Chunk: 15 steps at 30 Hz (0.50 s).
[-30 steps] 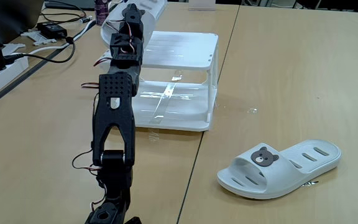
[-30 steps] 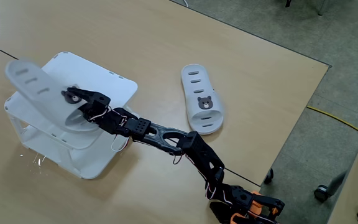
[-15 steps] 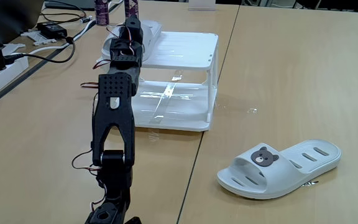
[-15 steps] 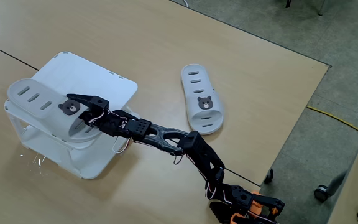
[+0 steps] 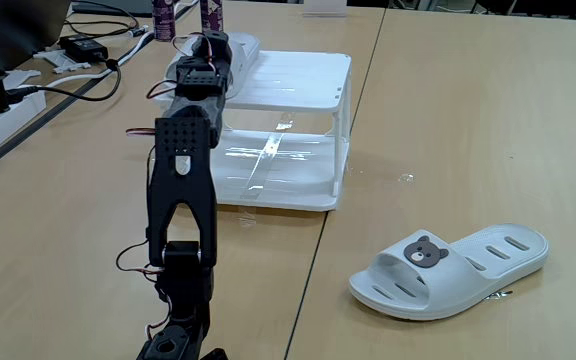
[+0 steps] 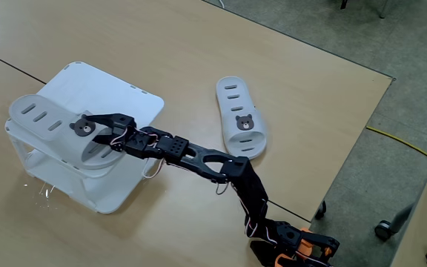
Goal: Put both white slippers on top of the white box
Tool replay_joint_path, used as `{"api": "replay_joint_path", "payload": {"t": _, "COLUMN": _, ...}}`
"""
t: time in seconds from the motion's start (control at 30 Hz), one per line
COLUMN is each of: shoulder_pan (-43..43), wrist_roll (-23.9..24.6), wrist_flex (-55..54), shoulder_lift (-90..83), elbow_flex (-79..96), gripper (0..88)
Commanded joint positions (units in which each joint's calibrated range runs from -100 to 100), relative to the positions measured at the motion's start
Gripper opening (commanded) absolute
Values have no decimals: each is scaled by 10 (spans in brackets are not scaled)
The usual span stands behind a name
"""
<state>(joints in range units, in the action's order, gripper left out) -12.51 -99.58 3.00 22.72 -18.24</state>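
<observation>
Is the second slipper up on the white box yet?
No: in a fixed view the second slipper lies flat on the table, apart from the white box, where the first slipper rests.

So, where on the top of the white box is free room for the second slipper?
In a fixed view, the white box has its top bare toward the corner that faces the second slipper on the table. The other side is crowded: the first slipper lies there, with the hand at its strap.
</observation>
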Motion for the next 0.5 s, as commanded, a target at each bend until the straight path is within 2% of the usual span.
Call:
{"api": "replay_joint_path", "payload": {"t": 0.0, "shoulder_pan": -2, "wrist_roll": -4, "wrist_flex": 2, "shoulder_lift": -149, "elbow_flex": 55, "gripper": 242}}
{"api": "replay_joint_path", "payload": {"t": 0.33, "shoulder_pan": 2, "wrist_roll": -4, "wrist_flex": 0, "shoulder_lift": -449, "elbow_flex": 413, "gripper": 234}}
{"api": "replay_joint_path", "payload": {"t": 0.4, "shoulder_pan": -1, "wrist_roll": -4, "wrist_flex": -2, "shoulder_lift": -519, "elbow_flex": 451, "gripper": 173}}
{"api": "replay_joint_path", "payload": {"t": 0.47, "shoulder_pan": -2, "wrist_roll": -4, "wrist_flex": -6, "shoulder_lift": -577, "elbow_flex": 485, "gripper": 50}}
